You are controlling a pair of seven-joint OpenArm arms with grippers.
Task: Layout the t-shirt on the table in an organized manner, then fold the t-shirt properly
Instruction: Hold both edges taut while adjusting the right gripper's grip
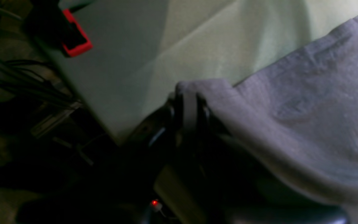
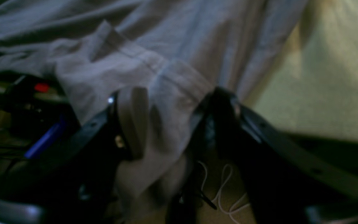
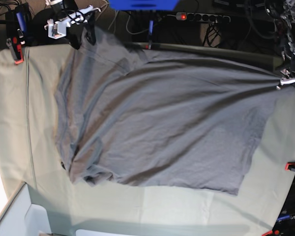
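power strip (image 3: 202, 17) lit red | blue box (image 3: 142, 4) | cables (image 1: 17, 77) on floor

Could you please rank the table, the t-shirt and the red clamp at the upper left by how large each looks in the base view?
1. table
2. t-shirt
3. red clamp, by far the smallest

The t-shirt (image 3: 157, 128) covers the middle of the table (image 3: 14, 128), reaching its far edge. Bare cloth stays open along the left side and the near edge. Red clamps (image 3: 18, 53) stick up at the far-left corner and right edge.
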